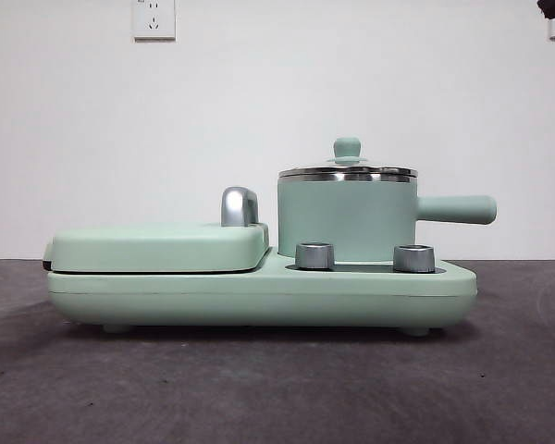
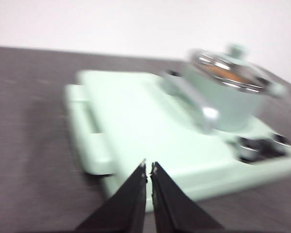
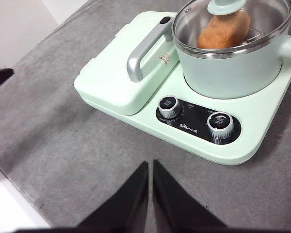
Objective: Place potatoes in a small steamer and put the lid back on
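Glass lid (image 3: 231, 22) seated on small steamer (image 3: 233, 63); potato (image 3: 223, 30) inside.

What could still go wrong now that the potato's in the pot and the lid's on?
Little looks urgent. The lid sits on the small steamer with the potato close under the glass, so it may not be seated flat. The steamer's side handle sticks out past the base, where a moving arm could knock it. Both the left gripper and right gripper are shut and clear.

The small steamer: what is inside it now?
Through the lid on the small steamer, one orange-brown potato shows inside. The pot wall hides the potato's underside and whatever lies beneath it.
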`<state>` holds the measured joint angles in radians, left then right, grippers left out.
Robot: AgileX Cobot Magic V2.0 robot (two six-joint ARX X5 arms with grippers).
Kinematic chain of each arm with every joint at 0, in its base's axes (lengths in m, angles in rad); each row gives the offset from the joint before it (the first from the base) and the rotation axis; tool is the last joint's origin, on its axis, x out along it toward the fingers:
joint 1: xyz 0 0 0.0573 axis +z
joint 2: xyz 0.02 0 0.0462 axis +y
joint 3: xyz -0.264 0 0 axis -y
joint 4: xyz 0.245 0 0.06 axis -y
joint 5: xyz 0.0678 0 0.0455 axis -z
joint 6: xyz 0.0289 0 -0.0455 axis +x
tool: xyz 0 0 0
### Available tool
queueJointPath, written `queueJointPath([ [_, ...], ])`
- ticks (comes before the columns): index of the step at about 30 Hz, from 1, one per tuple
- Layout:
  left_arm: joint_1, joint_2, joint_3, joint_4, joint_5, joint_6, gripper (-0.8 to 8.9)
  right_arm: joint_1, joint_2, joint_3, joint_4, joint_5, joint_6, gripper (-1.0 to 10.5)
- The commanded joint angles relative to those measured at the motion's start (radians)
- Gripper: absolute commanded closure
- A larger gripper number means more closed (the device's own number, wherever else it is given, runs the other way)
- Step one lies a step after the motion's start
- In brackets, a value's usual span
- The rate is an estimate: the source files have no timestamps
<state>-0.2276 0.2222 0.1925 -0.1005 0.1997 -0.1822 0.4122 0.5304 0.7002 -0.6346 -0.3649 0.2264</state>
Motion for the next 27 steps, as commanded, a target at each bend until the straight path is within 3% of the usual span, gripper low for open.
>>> queueJointPath([
  [1,0.080,-0.084,-0.098,0.048,-0.002,-0.021,7.95,0.005,0.003,0.007,0.011,-0.002,0.001,9.4],
  [7,0.191,-0.203,-0.170,0.016,-0.065,-0.017,7.95,0.005,0.003,0.007,0.011,-0.002,0.001,9.4],
  [15,0.228,-0.219,-0.180,-0.044,-0.301,-0.016,7.95,0.005,0.003,0.007,0.012,-0.002,0.001,9.4],
  [27,0.227,-0.219,-0.180,-0.083,-0.301,-0.025,7.95,0.005,0.003,0.007,0.013,-0.002,0.001,9.4],
])
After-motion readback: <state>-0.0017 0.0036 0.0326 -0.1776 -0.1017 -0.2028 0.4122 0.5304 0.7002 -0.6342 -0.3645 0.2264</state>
